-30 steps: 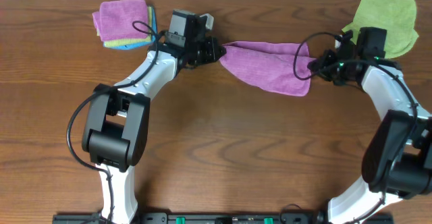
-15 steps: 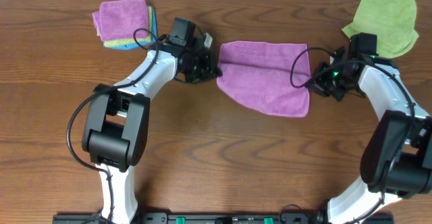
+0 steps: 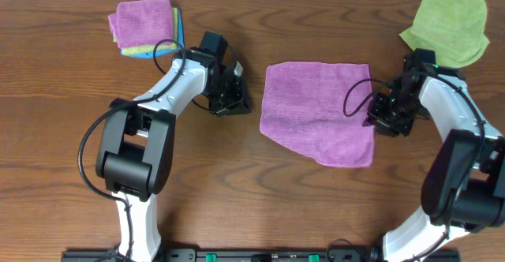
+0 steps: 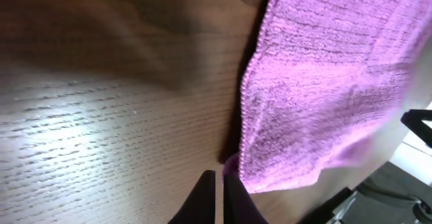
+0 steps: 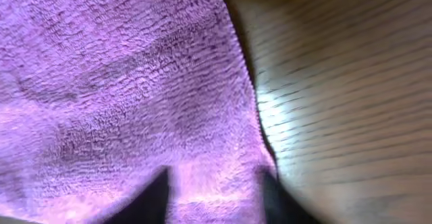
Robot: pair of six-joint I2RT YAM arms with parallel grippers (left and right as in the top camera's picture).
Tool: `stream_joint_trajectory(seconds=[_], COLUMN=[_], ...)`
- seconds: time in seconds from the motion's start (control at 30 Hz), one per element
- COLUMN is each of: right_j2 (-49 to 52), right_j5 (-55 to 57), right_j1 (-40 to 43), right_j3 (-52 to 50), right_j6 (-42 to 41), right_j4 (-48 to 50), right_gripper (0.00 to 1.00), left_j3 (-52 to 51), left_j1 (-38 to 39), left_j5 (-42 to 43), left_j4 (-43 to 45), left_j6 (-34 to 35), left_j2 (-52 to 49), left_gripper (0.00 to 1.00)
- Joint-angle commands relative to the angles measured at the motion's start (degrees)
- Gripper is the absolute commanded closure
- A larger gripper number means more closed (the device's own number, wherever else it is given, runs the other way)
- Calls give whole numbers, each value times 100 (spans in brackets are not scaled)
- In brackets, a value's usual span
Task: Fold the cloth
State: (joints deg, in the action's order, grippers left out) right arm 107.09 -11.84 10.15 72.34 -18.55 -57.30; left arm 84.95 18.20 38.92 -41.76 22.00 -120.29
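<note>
The purple cloth (image 3: 316, 112) lies spread flat on the table, right of centre, roughly square with a slanted front-left edge. My left gripper (image 3: 243, 102) sits just off its left edge and is shut. In the left wrist view the cloth (image 4: 317, 82) has a corner resting against the tip of the closed gripper (image 4: 217, 180), and I see nothing between the fingers. My right gripper (image 3: 377, 116) stands at the cloth's right edge. In the right wrist view this gripper (image 5: 214, 190) is open, its fingers spread over the cloth (image 5: 121, 82) near its border.
A stack of folded cloths, purple on top (image 3: 142, 21) with blue and green below (image 3: 150, 50), sits at the back left. A lime-green cloth (image 3: 448, 27) lies at the back right, just behind my right arm. Bare wooden table (image 3: 252, 207) runs along the front.
The cloth, stretched narrow between both grippers a second ago, has been drawn toward the front and laid out flat. My right gripper has opened. Both arms moved forward.
</note>
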Motion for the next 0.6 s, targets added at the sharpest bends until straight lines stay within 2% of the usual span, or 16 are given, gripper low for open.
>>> stream_joint_trajectory(seconds=[0.0, 0.03, 0.2, 0.33, 0.47, 0.57], right_j2=[-157, -157, -157, -251, -778, -1545], right_j5=[203, 203, 485, 647, 540, 586], right_j1=[-4, -4, -4, -7, -4, -4], right_j3=[120, 120, 164, 184, 57, -450], right_j6=[66, 85, 85, 304, 538, 599], right_j4=[-22, -33, -299, -673, -656, -444], right_gripper=[29, 26, 24, 28, 29, 29], left_j3=[74, 72, 72, 70, 61, -57], left_j1=[-17, -17, -17, -17, -28, -28], left_j5=[-144, -144, -149, -146, -39, 33], left_j4=[20, 17, -11, -188, -479, -623], left_j6=[-146, -149, -286, -752, -1165, -1314], left_j2=[195, 195, 195, 192, 195, 284], left_gripper=[94, 94, 94, 94, 94, 94])
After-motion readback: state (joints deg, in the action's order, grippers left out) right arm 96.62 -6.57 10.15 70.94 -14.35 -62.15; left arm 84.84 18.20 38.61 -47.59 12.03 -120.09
